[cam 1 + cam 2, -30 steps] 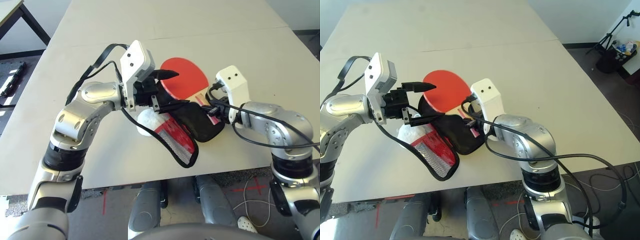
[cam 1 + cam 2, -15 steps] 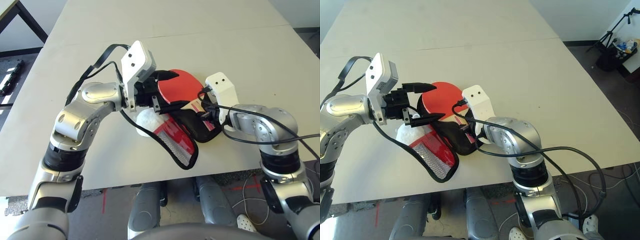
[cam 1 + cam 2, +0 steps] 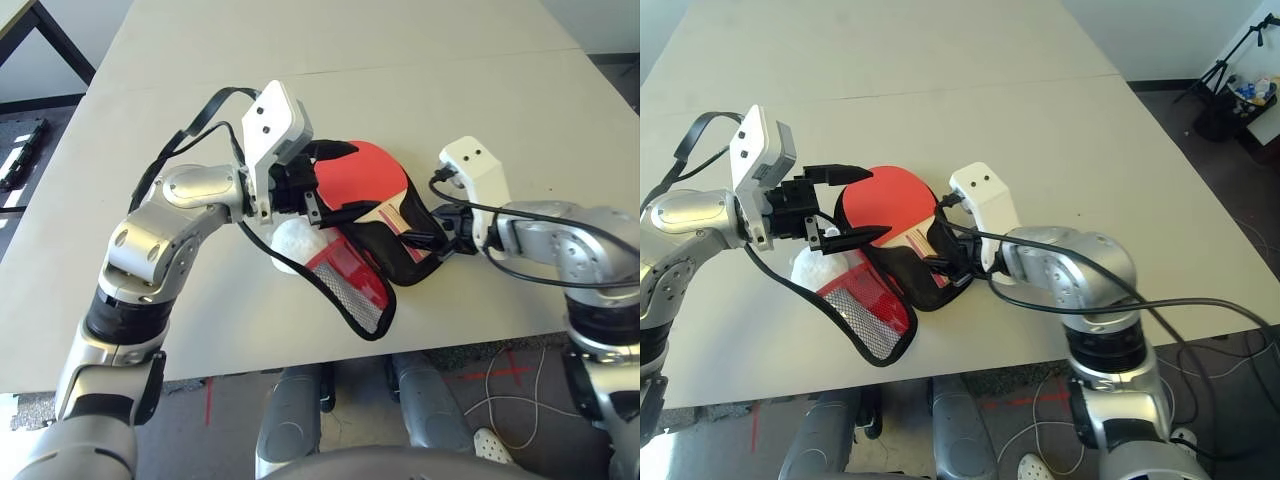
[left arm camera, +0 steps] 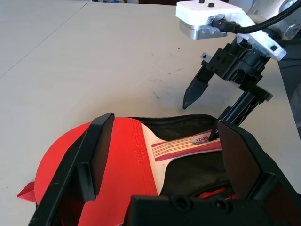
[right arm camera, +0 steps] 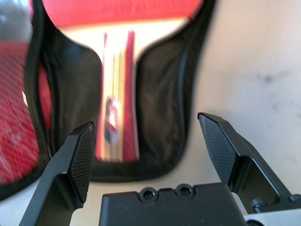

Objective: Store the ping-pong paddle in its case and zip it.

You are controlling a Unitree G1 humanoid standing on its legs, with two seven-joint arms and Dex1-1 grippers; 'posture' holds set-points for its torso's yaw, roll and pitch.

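The ping-pong paddle [image 4: 123,162] lies face up inside the opened case, its striped handle [image 5: 117,94] on the black lining [image 3: 402,258]. The case's red flap with black mesh [image 3: 345,282] is folded out toward the table's front edge. My left gripper [image 3: 362,178] is open, one finger above the red face and the other also well above the case. My right gripper [image 5: 146,122] is open just off the handle's end. One of its fingertips [image 4: 194,92] hovers over the table, and the other is down at the case's edge.
A whitish soft pouch [image 3: 295,245] lies under the case's flap, close to my left gripper. The table's front edge [image 3: 300,362] runs just below the flap. A seam [image 3: 420,68] crosses the table farther back, with bare tabletop beyond it.
My right gripper pushed the paddle by its handle further into the case, then let go and drew back to the right. The left gripper has stayed in place.
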